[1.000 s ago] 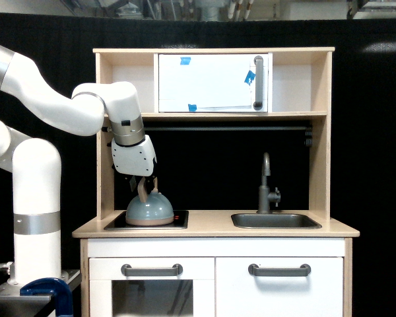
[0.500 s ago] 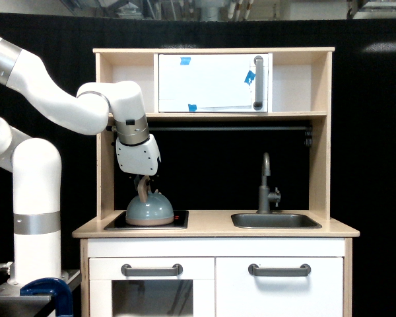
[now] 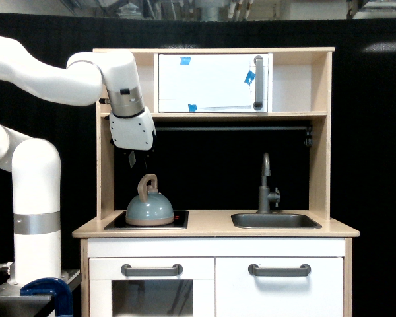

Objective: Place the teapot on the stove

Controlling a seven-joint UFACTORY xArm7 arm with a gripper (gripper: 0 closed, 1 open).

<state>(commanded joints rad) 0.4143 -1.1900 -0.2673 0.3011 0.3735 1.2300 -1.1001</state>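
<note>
The pale blue-grey teapot [image 3: 149, 208] with its tan looped handle stands upright on the black stove [image 3: 181, 220], at the left end of the toy kitchen's counter. My gripper [image 3: 138, 158] hangs a short way above the handle, slightly toward the exterior view's left, and touches nothing. Its dark fingers stand apart with nothing between them, so it is open. The white arm reaches in from the exterior view's left, just under the upper shelf.
A grey sink [image 3: 276, 220] with a tall faucet [image 3: 266, 185] occupies the counter's right half. Above are a wooden shelf [image 3: 214, 115], a dark rail and a white cabinet door [image 3: 213, 82]. The wooden side panel [image 3: 105, 172] stands close to my gripper's left.
My gripper let go of the teapot's handle and rose straight up toward the shelf. The teapot stayed put on the stove.
</note>
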